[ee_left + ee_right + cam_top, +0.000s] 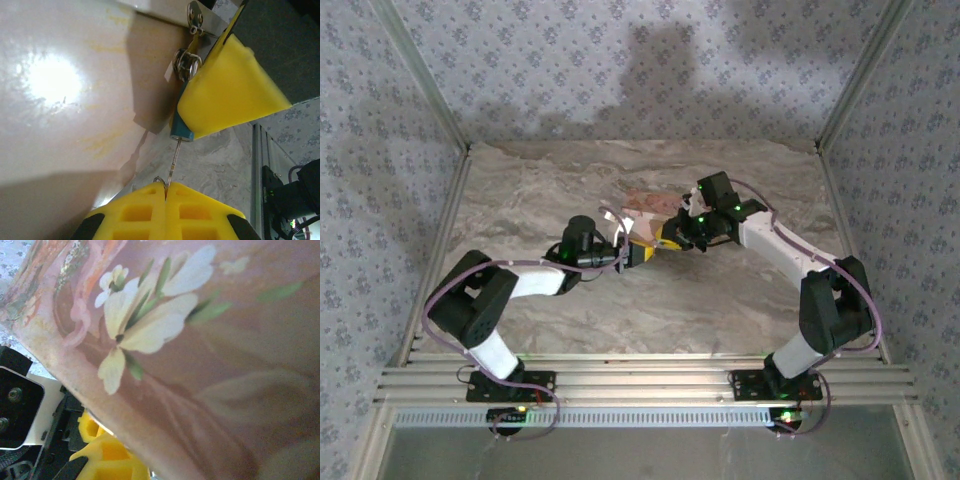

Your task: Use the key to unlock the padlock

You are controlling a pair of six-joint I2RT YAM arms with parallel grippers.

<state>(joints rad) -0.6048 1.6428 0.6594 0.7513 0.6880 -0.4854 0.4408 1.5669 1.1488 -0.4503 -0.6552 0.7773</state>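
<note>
The tiny teal padlock (181,133) is pinched at the tip of my right gripper (672,240), between its yellow pads (230,95). A thin metal key (173,160) runs from the lock's underside straight down into my left gripper (166,192), which is shut on the key's head. A small wire ring (159,180) pokes out beside that head. Shiny metal loops (186,62) sit just above the lock, against the pink box (75,100). From above, both grippers meet tip to tip at the box's near edge, left gripper (638,252) on the left.
The tall pink floral box (650,205) lies on the marble table (720,300) just behind both grippers, and its flowered lid (200,340) is close in front of the right wrist camera. A metal clasp plate (196,15) is fixed to the box. Patterned walls enclose the table.
</note>
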